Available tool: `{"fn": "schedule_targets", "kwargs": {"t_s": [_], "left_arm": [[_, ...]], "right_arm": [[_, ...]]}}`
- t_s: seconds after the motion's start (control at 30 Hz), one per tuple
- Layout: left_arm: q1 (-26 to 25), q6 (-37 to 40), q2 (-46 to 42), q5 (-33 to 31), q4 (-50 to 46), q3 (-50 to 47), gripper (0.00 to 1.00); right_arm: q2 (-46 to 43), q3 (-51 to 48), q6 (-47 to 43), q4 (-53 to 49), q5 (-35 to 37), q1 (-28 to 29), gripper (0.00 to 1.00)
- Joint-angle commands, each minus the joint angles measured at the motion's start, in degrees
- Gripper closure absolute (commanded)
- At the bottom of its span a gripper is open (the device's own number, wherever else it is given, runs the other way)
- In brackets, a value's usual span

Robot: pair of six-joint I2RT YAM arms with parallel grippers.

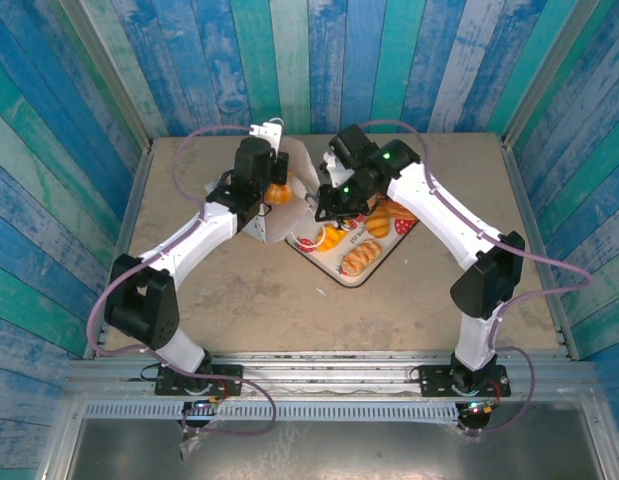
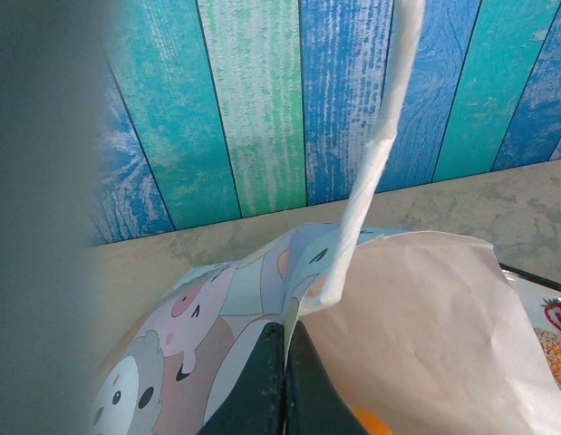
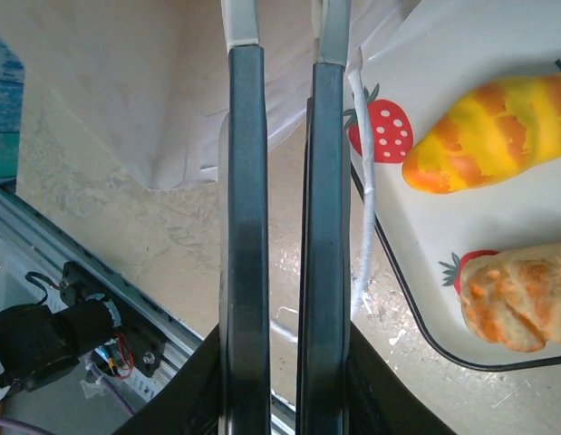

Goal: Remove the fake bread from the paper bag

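My left claw (image 1: 272,183) meets the paper bag (image 1: 289,218), which lies near the middle of the bench's (image 1: 239,300) far edge. One orange piece of fake bread (image 1: 279,193) shows inside the bag. My right claw (image 1: 322,205) hangs at the bag's right side, over the left corner of a strawberry-print tray (image 1: 387,260) carrying several pastries (image 1: 360,260).

Top camera looks down; close wrist cameras share the bag (image 2: 425,308)
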Motion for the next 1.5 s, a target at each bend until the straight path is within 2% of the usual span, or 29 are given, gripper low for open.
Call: {"fn": "schedule_targets", "kwargs": {"t_s": [0.0,0.4,1.0,1.23,1.47], "left_arm": [[0.06,-0.88,2.11,-0.85,-0.16,1.72,1.0],[0.09,-2.5,6.9,-3.65,-1.38,4.88,1.0],[1.0,-3.04,9.05,-5.76,-2.93,6.28,1.0],[1.0,-2.51,8.6,-6.16,-3.23,5.9,1.0],[1.05,-1.93,7.64,-6.49,-3.15,5.58,1.0]], "right_arm": [[-2.1,-0.48,-1.28,0.15,0.69,0.5,0.99],[-7.1,-3.96,-2.26,-3.79,5.44,0.58,1.0],[-12.84,-6.96,-1.46,-4.47,6.32,-0.82,0.99],[-17.07,-10.4,-1.04,-4.83,7.13,-3.62,0.99],[-19.15,-14.19,-1.3,-4.23,7.77,-8.93,1.0]]}}
